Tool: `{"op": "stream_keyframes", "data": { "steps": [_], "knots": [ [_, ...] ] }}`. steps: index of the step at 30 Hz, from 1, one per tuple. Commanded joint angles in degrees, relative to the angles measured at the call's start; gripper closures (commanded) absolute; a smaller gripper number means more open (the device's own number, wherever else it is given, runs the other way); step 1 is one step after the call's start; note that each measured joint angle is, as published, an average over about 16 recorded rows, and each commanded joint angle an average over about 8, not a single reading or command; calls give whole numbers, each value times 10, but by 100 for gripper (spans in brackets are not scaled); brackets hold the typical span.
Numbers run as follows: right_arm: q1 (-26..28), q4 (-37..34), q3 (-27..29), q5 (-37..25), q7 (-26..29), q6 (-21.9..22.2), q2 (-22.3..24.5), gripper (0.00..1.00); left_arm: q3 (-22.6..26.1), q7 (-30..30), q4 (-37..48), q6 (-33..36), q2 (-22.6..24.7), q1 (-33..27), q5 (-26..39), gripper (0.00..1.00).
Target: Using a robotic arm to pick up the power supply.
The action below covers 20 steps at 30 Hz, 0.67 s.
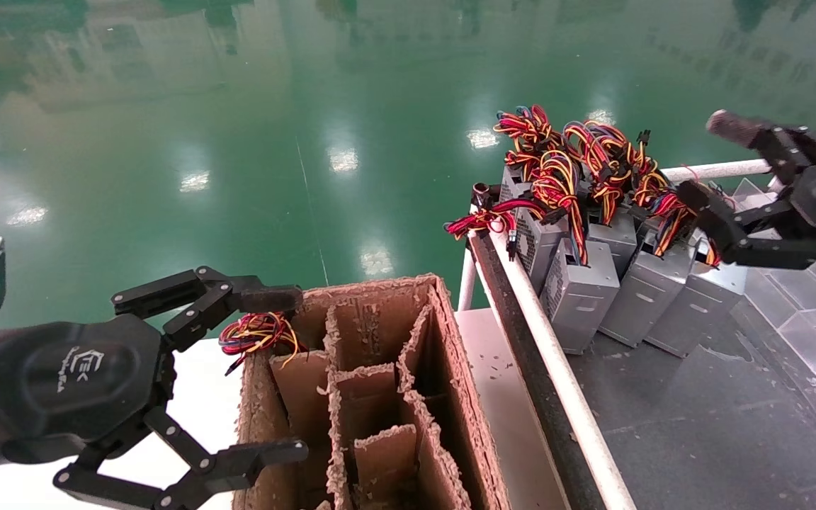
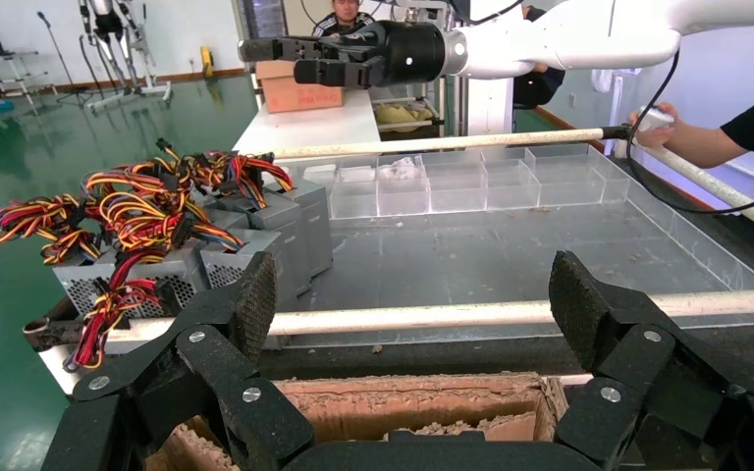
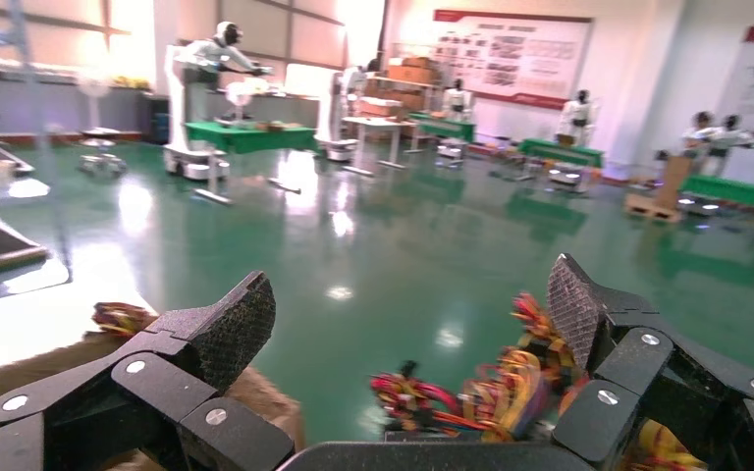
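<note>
While the left tool point(image 1: 277, 375) hangs spread wide over the cardboard divider box point(image 1: 380, 397) at seven o'clock, the grey power supplies point(image 1: 581, 294) lean bunched at two o'clock on the tray surface point(image 1: 698, 418). Beside them the right tool point(image 1: 716, 163) gapes empty; each unit looks rigid and heavy, best pinched across its casing, not its floppy wires point(image 1: 557, 170).
</note>
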Motion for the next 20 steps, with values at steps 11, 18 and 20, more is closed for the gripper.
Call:
{"op": "stream_keyframes", "data": {
  "steps": [11,18,20],
  "knots": [
    [-54,140,77,-61,78,6,10,0,0,0,0,0,0,0,0,0],
    [-83,216,119,-93,120,9,15,0,0,0,0,0,0,0,0,7],
    [-88,228,125,-98,127,9,16,0,0,0,0,0,0,0,0,10]
  ]
}}
